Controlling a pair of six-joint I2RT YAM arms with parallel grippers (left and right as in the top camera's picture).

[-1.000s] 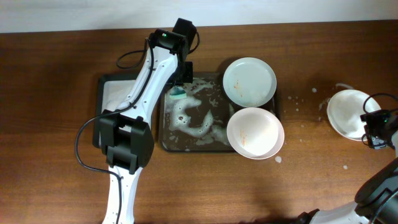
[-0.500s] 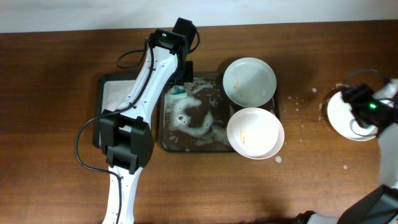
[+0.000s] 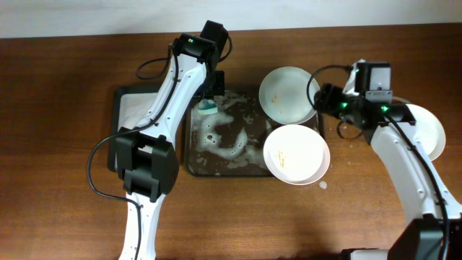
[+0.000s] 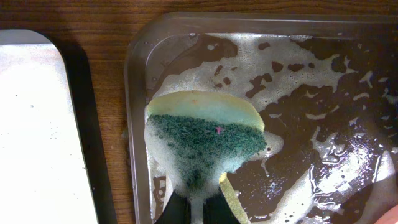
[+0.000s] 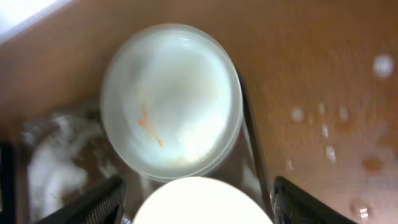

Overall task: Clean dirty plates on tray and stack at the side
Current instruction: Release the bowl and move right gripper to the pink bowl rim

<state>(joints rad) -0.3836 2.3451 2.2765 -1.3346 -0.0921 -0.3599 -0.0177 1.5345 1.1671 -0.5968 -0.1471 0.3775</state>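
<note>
The wide dark tray (image 3: 193,148) holds soapy foam. On its right side lie a pale mint plate (image 3: 289,94) and a cream plate (image 3: 296,154), both with small orange smudges. My left gripper (image 3: 208,101) is shut on a green sponge (image 4: 205,140) that hangs above the tray's foamy left end (image 4: 140,93). My right gripper (image 3: 325,97) is open and empty, hovering over the tray's right edge. In the right wrist view its fingers (image 5: 199,208) straddle the cream plate (image 5: 202,202) below the mint plate (image 5: 171,99). A white plate (image 3: 427,130) lies on the table at the right.
A smaller narrow black tray (image 3: 133,108) with a pale wet inside stands left of the big tray; it also shows in the left wrist view (image 4: 31,124). Water drops dot the wood (image 3: 345,123) between the tray and the white plate.
My right arm has swung left, from the white plate at the right edge to the tray's right side beside the mint plate. The left arm and sponge have not moved.
</note>
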